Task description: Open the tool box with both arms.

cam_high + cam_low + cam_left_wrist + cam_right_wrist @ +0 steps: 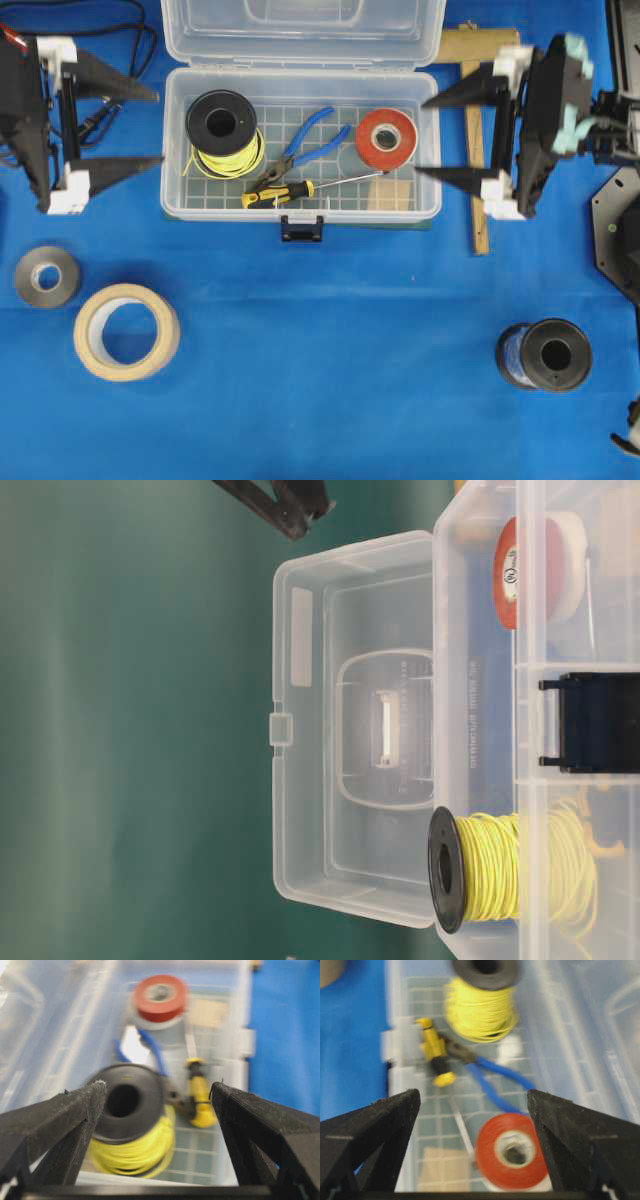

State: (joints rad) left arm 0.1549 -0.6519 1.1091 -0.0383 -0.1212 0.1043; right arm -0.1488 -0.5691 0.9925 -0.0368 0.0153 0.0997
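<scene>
Now we see the tool box (300, 140) standing open at the middle of the far edge of the blue table (320, 390), its clear lid (303, 30) swung back and its dark latch (302, 228) hanging at the front wall. Inside lie a spool of yellow wire (224, 133) at the box's left end, blue-handled pliers (305, 146) in the middle, a yellow-and-black screwdriver (280, 193) along the front, and a red tape roll (386, 139) toward the right end.

Our left gripper (155, 128) sits just beside the box's left wall, jaws spread wide and holding nothing; its wrist view looks between the two fingers at the yellow spool. Our right gripper (425, 137) is at the box's right wall, jaws equally wide apart and empty, with fingertips at or just over the rim; we cannot tell if they touch it.

On the near left of the table lie a grey tape roll (47, 276) and a cream masking tape roll (126, 331), close together. A black spool (545, 355) stands near the near right corner, and a wooden strip (476, 150) lies beside the box's right end.
</scene>
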